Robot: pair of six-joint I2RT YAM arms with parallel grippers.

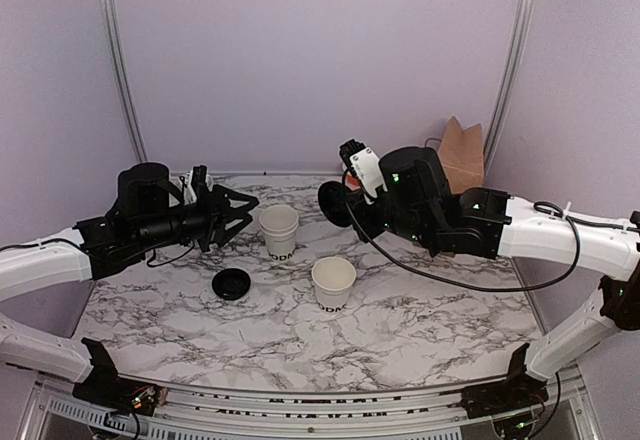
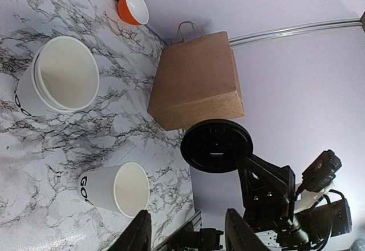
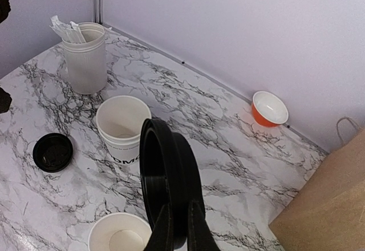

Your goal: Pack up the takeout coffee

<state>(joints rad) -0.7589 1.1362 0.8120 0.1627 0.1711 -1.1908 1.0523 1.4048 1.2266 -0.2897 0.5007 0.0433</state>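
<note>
Noted at the right gripper point(image 3: 181, 217): jaws pinched on the rim of a black lid point(image 3: 168, 177), held on edge in the air above the table. The single white cup point(image 3: 118, 238) stands upright just below, uncapped. The stack of cups point(image 3: 122, 124) is just beyond. The left gripper point(image 2: 188, 231) has its jaws partway apart with nothing between them, level, near the stack. A second black lid point(image 1: 231, 284) lies flat on the marble table point(image 1: 420, 330). A brown paper bag point(image 1: 463, 155) stands at back right.
</note>
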